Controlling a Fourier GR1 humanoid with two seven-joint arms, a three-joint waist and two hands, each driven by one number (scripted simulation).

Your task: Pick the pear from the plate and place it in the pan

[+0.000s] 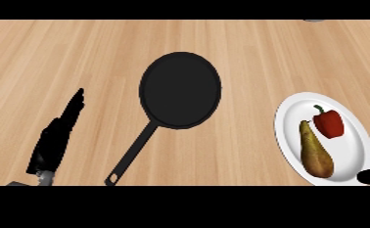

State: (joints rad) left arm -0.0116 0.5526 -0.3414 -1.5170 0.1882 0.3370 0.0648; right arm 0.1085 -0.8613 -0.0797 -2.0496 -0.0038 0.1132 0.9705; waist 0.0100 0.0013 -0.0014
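At the far left we see the robot's left hand (56, 136), black, its fingers straight and held together, pointing up and slightly right over the wooden counter (86, 51). It holds nothing and touches no object; a short piece of grey forearm (45, 177) shows below it at the lower edge.

Toward the centre we find the black frying pan (180, 90), lying flat on the counter with nothing in it. Its long handle (133, 151) runs down and to the left, ending in a small hanging hole close to the lower edge, near the left forearm but apart from it.

At the right we note the white plate (289, 119), partly cut off by the right edge. On it lies the pear (315, 151), brownish-green, its narrow end pointing up and its broad end toward the lower edge. Just beside it, to the upper right, lies a red bell pepper (329, 123) with a green stem; we cannot tell whether the two touch.

At the lower right corner a small dark shape (365, 176) overlaps the plate's rim. It may be part of the right hand, but we cannot tell how its fingers stand.
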